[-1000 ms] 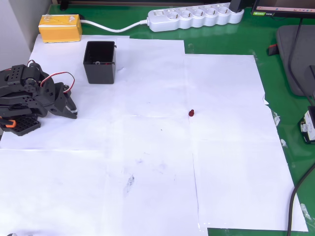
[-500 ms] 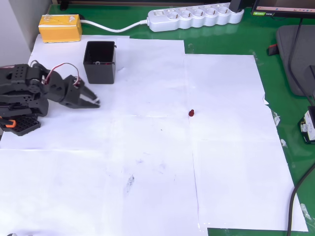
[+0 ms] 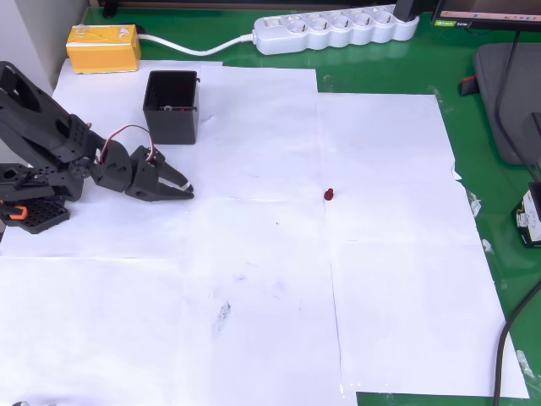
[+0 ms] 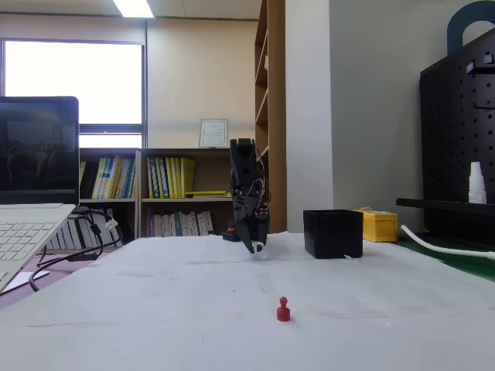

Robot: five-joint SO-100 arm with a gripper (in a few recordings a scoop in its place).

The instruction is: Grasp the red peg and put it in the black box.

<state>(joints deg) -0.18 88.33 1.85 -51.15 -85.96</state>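
The red peg (image 3: 329,194) stands alone on the white paper near the middle of the overhead view, and it sits in the foreground of the fixed view (image 4: 283,309). The black box (image 3: 171,127) stands at the upper left, open side up; the fixed view has the box (image 4: 332,233) right of the arm. My gripper (image 3: 186,191) hangs just below and right of the box, pointing toward the peg, far left of it. Its fingers meet at the tips with nothing between them. In the fixed view the gripper (image 4: 254,249) points down close to the paper.
A yellow box (image 3: 103,48) sits at the back left and a white power strip (image 3: 334,30) along the back edge. The arm's black base (image 3: 34,211) is at the left edge. Cables and dark gear lie on the green mat at the right.
The arm has unfolded from its base and swung the gripper rightward and down over the paper, closer to the peg. The peg and box have not moved.
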